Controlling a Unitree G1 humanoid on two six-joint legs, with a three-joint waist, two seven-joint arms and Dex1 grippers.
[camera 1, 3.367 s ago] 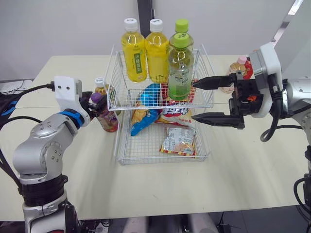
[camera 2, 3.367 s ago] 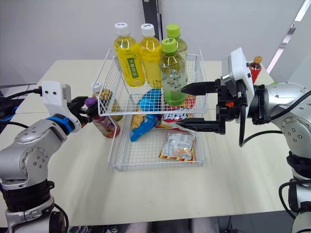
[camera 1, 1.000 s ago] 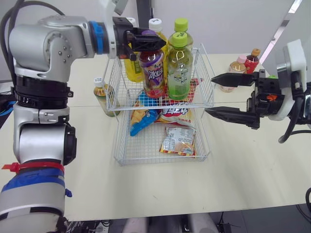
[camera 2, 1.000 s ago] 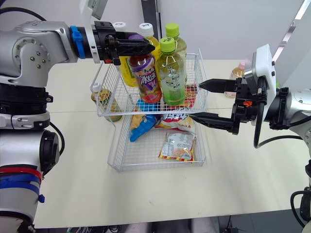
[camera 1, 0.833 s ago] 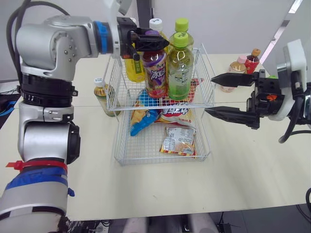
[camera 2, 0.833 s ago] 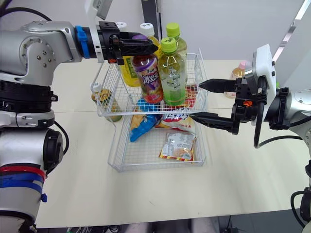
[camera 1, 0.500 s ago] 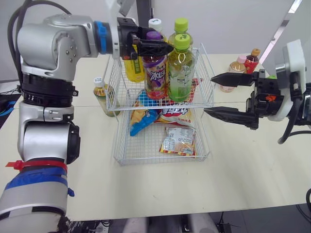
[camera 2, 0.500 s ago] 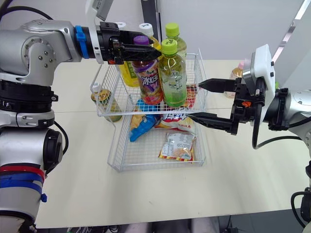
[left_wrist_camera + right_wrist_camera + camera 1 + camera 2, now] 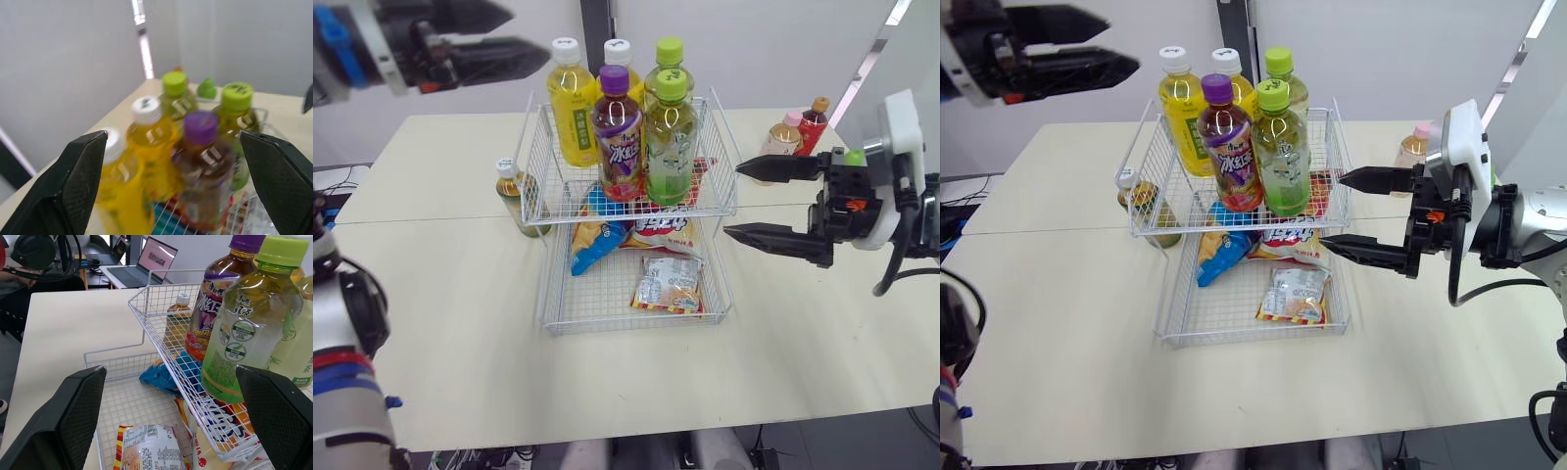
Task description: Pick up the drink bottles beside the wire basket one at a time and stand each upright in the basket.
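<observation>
Well, purple-capped dark plastic bottle (image 9: 618, 147) stands upright in the white wire basket (image 9: 536, 162); left gripper (image 9: 530, 31) and right gripper (image 9: 731, 200) both splayed apart, empty.

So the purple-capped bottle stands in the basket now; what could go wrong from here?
1. The upper tier of the wire basket is crowded: the purple-capped bottle stands close beside a green-capped bottle, so lowering another in may tip one over.
2. The small white-capped bottle stands close to the basket's left wall; the left pincer might catch the wire when grasping it.
3. The open right pincer has its tips near the basket's right corner and could snag there.
</observation>
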